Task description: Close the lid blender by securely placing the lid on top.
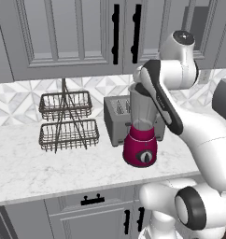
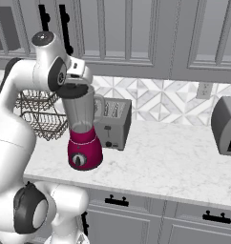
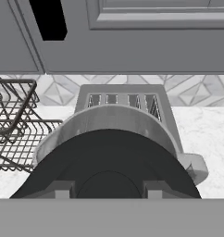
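- One tall blender with a rounded magenta base and a clear greyish tapered jar (image 1: 141,126) stands near the front edge of the white marble table (image 1: 35,170), just in front of the boxy grey toaster (image 1: 117,116) and to the right of the two-tier wire basket rack (image 1: 67,122).
- Its dark round lid (image 3: 109,169) sits over the jar mouth in the hand view, with the grey rim of the jar curving behind it and the side handle (image 3: 195,166) off to the right.
- The claw (image 2: 72,88) hangs at the top of the jar; whether its fingers are spread or pinching the lid cannot be told, since the lid and wrist hide them.
- The lid looks light, stiff and smooth, so it may slip sideways under a skewed push; a hold across its raised middle seems safest.
- The jar looks rigid but top-heavy on its narrow foot, so pressing straight down, not sideways, should keep it from tipping.
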Controlling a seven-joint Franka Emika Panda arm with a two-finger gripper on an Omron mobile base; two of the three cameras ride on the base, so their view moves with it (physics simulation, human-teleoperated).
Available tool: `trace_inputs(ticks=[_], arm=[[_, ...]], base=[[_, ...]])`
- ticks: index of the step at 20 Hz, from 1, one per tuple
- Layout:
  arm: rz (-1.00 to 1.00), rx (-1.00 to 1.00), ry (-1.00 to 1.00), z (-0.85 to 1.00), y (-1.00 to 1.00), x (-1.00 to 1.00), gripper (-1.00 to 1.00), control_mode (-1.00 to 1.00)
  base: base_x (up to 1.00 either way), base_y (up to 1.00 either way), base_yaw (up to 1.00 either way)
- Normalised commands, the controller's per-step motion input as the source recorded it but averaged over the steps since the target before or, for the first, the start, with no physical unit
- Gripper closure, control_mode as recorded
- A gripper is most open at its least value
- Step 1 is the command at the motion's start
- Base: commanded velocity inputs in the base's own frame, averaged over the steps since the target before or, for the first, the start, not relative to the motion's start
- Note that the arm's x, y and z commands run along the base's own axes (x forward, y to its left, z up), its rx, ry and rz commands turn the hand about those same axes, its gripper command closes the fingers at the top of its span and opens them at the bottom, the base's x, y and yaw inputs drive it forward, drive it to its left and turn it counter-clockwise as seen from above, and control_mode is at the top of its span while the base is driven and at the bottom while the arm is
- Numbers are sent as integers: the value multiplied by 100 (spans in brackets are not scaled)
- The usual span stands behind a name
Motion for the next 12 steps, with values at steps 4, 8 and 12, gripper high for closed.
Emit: trace_inputs(ticks=[4, 8, 12], arm=[[0, 0, 0, 0, 0, 25, 100, -100], [0, 0, 0, 0, 0, 25, 100, -100], [0, 0, 0, 0, 0, 25, 100, -100]], base=[[0, 0, 0], [0, 0, 0], [0, 0, 0]])
